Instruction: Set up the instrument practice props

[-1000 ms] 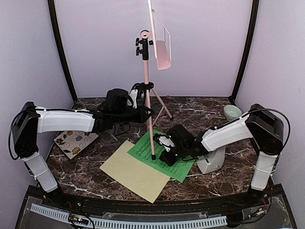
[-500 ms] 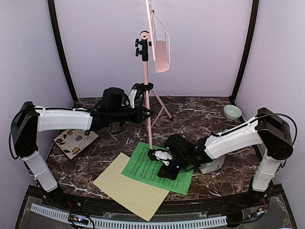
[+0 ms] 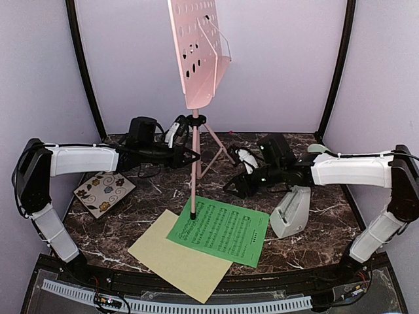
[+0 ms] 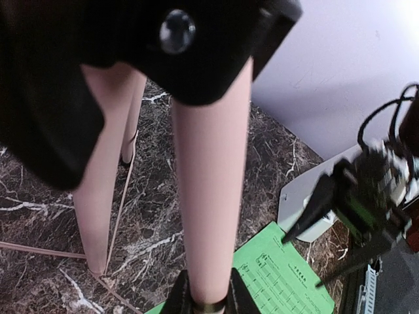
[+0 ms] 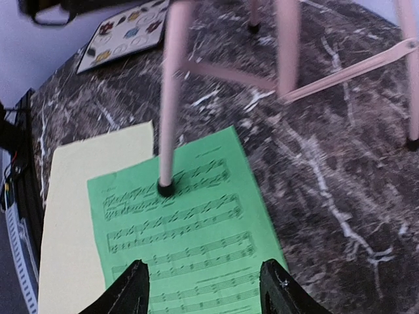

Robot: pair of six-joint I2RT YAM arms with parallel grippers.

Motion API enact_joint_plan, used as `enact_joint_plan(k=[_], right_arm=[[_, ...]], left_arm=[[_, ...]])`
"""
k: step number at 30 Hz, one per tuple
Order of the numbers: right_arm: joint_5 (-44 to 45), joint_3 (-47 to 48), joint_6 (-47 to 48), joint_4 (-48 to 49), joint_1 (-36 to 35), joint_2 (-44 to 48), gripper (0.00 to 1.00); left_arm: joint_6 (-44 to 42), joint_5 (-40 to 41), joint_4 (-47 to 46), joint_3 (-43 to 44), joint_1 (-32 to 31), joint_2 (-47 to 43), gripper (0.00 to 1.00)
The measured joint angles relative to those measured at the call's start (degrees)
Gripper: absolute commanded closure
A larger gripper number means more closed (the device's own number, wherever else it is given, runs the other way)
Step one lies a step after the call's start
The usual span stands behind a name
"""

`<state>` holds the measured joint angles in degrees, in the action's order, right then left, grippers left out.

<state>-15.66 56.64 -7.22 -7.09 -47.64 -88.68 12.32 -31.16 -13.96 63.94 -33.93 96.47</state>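
The pink music stand (image 3: 194, 72) stands upright mid-table, its perforated desk facing the camera. My left gripper (image 3: 191, 157) is shut on its front leg (image 4: 209, 216) below the black hub. That leg's foot (image 5: 165, 188) rests on the green music sheet (image 3: 222, 229), which lies flat and overlaps the pale yellow music sheet (image 3: 171, 254). My right gripper (image 5: 204, 288) is open above the green sheet (image 5: 190, 229), with nothing between its fingers. The grey metronome (image 3: 291, 211) sits tilted to the right of the sheets.
A floral square tile (image 3: 103, 191) lies at the left, under the left arm. A pale green bowl (image 3: 317, 148) shows partly behind the right arm at the back right. The stand's other legs (image 3: 219, 147) spread toward the back wall.
My right gripper opened, left the green sheet and rose back toward the right. The stand shifted slightly left and its desk turned from edge-on to face the camera.
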Motion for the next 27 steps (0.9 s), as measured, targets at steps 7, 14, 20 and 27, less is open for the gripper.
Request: enact_joint_plan(k=[7,14,20,27], right_arm=[[-2.7,14.3,-0.1,1.3,11.4,-8.1,0.35],[-6.6,32.7,5.0,-0.5,15.2,-21.1,0.31],[-12.4,36.2,7.3,-2.0,15.0,-25.0,0.29],[-18.0,38.5,7.0,-1.9,14.6,-27.7,0.35]], left_arm=[[-6.9,-3.9,7.5,0.7,1.7,-2.1,0.96],[-10.1,-4.9,10.0,0.7,2.7,-3.2,0.68],[-10.5,-2.8,9.4,0.1,2.9,-5.7,0.36],[-5.7,2.0,9.3,-0.7,2.9,-7.7,0.37]])
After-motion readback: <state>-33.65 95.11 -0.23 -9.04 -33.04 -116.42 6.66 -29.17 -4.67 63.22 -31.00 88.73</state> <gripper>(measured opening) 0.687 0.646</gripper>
